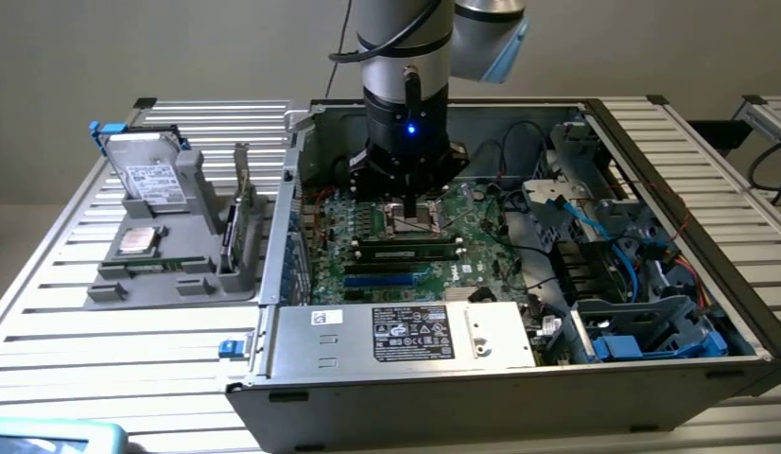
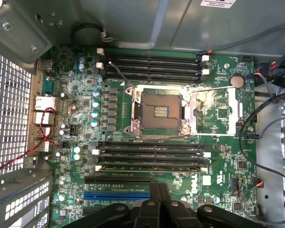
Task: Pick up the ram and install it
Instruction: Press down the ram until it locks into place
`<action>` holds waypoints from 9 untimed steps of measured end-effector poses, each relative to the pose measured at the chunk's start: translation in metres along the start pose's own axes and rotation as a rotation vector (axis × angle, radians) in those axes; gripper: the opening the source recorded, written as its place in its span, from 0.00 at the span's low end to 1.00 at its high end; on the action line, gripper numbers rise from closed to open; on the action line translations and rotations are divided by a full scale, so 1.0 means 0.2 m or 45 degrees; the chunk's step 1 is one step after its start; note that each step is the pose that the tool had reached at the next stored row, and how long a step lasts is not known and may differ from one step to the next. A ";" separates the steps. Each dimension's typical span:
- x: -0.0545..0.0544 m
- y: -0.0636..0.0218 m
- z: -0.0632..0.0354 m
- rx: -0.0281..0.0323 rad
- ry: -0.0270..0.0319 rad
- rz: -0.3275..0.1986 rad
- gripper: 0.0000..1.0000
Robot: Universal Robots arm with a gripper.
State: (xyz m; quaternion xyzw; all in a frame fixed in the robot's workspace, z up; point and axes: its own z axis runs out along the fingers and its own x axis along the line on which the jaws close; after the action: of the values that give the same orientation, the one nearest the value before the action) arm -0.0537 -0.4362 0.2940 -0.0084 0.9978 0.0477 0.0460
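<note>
A long narrow dark-green stick, which I take for the ram (image 1: 409, 252), stands on edge in the black memory slots (image 2: 152, 156) of the motherboard (image 1: 473, 222), just in front of the open processor socket (image 2: 159, 111). From above, in the wrist view, I cannot tell it from the slots. My gripper (image 1: 409, 216) hangs inside the open computer case (image 1: 492, 378), over the socket and slightly behind the stick, apart from it. Its dark fingertips (image 2: 154, 192) are pressed together, so the gripper (image 2: 159, 190) is shut with nothing in it.
A grey parts tray (image 1: 176, 284) lies on the slatted table at the exterior view's left, holding a hard drive (image 1: 151, 175), a square silver chip (image 1: 141, 240) and a wide card on edge (image 1: 243, 222). Cables (image 1: 580, 236) and drive cages crowd the case's right side. A second slot bank (image 2: 152, 64) lies beyond the socket.
</note>
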 end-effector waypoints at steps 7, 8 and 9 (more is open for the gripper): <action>0.00 0.000 0.001 0.0000 0.0000 0.000 0.11; 0.00 0.000 -0.001 0.0001 0.0001 0.000 0.11; 0.00 0.001 -0.004 -0.0003 -0.0002 0.001 0.11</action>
State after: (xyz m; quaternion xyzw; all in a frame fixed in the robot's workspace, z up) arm -0.0536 -0.4362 0.2949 -0.0079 0.9978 0.0478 0.0461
